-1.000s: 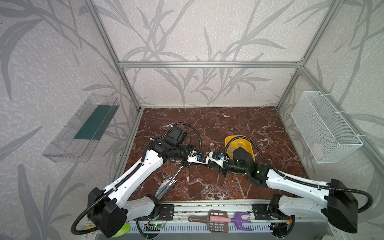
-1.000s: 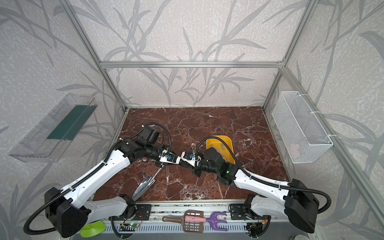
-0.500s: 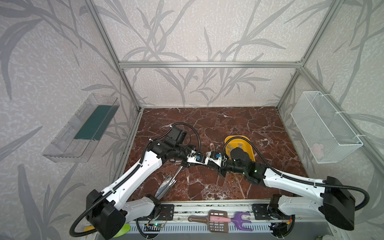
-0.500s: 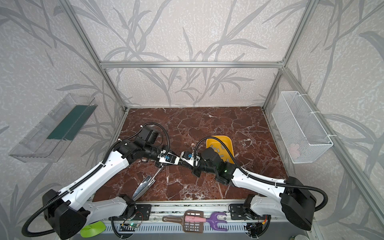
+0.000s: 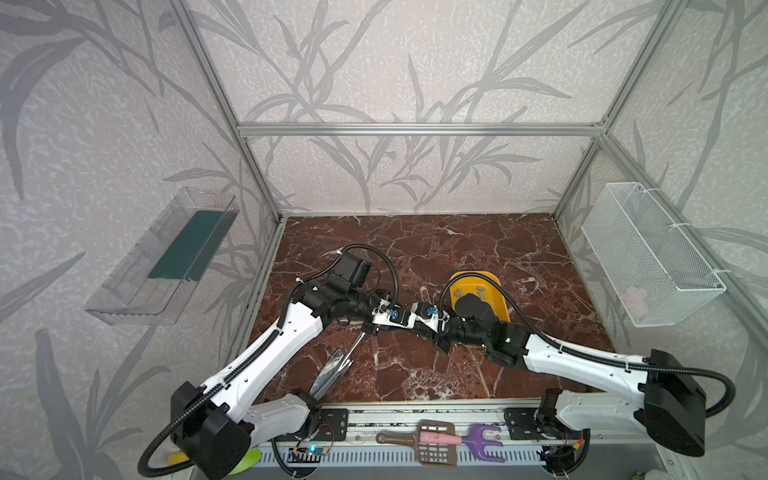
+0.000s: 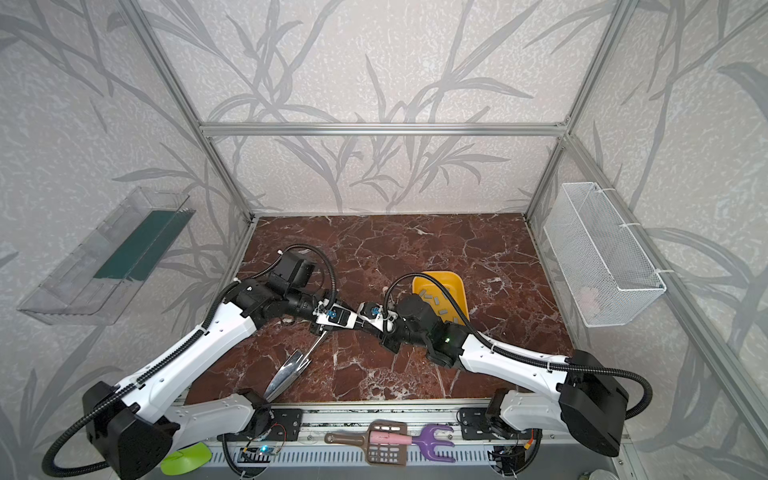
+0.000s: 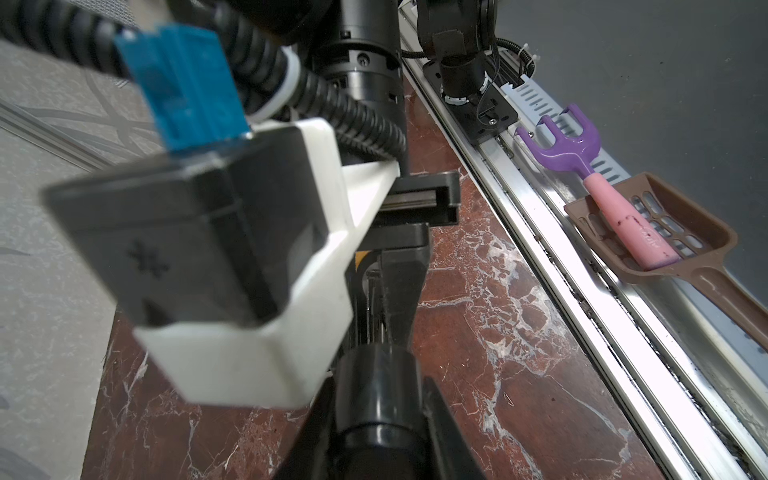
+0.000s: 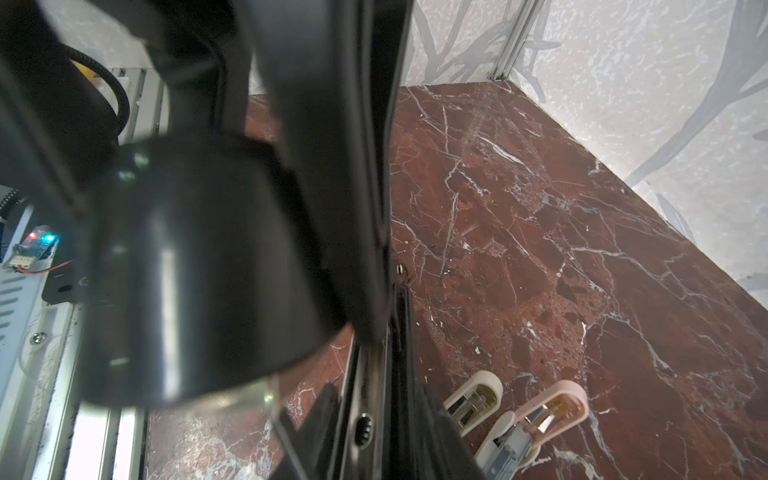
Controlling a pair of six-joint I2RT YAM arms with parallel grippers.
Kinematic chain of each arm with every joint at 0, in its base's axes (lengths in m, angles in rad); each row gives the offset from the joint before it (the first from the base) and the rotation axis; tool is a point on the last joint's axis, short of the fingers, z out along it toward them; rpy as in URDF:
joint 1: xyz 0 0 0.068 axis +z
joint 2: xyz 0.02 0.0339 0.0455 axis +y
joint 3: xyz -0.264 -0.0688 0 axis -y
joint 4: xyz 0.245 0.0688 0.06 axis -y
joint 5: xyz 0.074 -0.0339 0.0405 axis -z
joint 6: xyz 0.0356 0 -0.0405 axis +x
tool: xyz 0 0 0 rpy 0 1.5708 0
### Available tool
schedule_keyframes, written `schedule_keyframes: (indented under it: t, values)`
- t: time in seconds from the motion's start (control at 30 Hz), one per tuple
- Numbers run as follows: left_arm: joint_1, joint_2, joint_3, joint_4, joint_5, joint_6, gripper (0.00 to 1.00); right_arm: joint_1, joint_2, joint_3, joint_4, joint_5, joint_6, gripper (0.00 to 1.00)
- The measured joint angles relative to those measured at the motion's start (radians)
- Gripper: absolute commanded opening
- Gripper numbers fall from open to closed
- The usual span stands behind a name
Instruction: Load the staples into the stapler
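Note:
The stapler hangs above the floor between both arms; a chrome utensil lies on the floor toward the front. My left gripper [image 5: 415,328] [image 7: 380,399] is shut on the stapler's black body [image 7: 378,374]. My right gripper [image 5: 401,328] [image 8: 374,399] straddles the stapler's metal rail [image 8: 365,374]. Its fingers sit close on both sides, and whether they press is unclear. The staples [image 6: 428,297] [image 5: 482,291], small grey strips, lie in a yellow tray [image 6: 457,291] [image 5: 496,299] behind the right wrist.
Two small staplers, one white [image 8: 473,399] and one pink [image 8: 548,411], lie on the marble floor. A brown scoop [image 7: 648,232] and a purple rake [image 7: 557,145] rest on the front rail. A wire basket [image 5: 648,257] hangs on the right wall and a clear shelf [image 5: 166,257] on the left wall.
The right arm has edged a little to the left, closer to the left gripper. The left arm has also edged a little to the left, and the chrome utensil on the floor stays where it was.

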Motion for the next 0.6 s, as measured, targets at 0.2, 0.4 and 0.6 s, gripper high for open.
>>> schedule_keyframes:
  t: [0.2,0.4,0.6]
  values:
    - [0.032,-0.01,0.0,-0.001,0.038,0.001,0.0,0.001,0.003,0.013,-0.022,0.025,-0.01,0.33]
    - [0.045,-0.02,-0.001,-0.002,0.059,0.002,0.0,0.008,0.003,0.013,-0.029,0.035,-0.026,0.19]
    - [0.099,-0.026,-0.006,0.0,0.116,-0.003,0.0,0.01,-0.001,0.008,-0.011,0.042,-0.031,0.1]
